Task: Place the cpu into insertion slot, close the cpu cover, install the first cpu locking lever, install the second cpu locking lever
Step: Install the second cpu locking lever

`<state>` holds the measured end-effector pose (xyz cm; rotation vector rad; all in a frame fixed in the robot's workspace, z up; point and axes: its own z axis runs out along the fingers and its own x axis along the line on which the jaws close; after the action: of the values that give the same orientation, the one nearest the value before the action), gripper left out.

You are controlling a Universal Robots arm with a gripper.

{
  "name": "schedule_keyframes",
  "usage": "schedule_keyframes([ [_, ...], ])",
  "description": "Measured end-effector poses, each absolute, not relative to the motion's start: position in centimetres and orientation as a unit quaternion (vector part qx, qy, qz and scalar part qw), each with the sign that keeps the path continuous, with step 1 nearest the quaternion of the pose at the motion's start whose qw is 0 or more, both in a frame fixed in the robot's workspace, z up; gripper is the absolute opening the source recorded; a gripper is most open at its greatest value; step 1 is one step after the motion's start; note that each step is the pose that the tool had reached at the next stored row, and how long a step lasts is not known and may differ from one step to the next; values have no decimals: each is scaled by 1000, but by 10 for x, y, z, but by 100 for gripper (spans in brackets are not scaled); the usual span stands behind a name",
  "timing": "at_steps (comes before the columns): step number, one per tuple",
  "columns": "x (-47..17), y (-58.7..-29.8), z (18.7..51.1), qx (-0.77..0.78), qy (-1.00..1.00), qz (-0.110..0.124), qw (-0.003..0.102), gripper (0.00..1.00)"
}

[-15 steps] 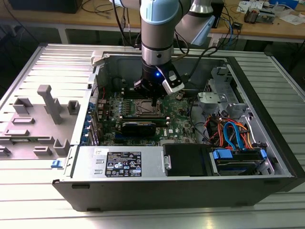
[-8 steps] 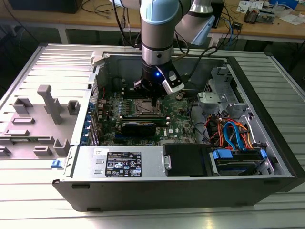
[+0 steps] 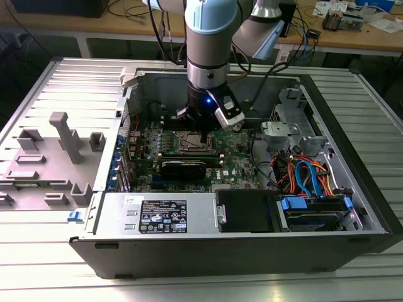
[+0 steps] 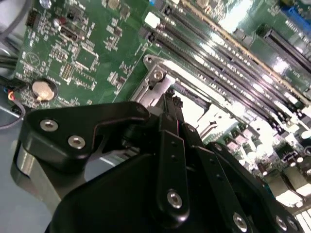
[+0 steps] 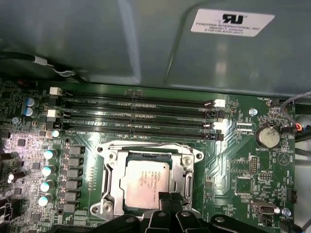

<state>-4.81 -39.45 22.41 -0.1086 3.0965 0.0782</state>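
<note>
Dull silver metal tops the cpu (image 5: 147, 182); shiny bare-metal cpu cover (image 5: 108, 180) frames it; glossy green circuit board (image 5: 243, 165); matt black plastic gripper (image 5: 171, 204).

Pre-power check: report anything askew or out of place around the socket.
Nothing stands out. The cpu lies flat and square in the insertion slot, with the gripper at its edge.

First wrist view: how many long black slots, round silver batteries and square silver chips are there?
Long black plastic card slots: 4
Round silver coin battery: 1
Square silver-grey metal cpu: 1
Total: 6
</note>
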Motion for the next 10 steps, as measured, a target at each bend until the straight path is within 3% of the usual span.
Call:
schedule_keyframes([
  [10, -48, -400, 236, -35, 999, 25, 21, 11],
])
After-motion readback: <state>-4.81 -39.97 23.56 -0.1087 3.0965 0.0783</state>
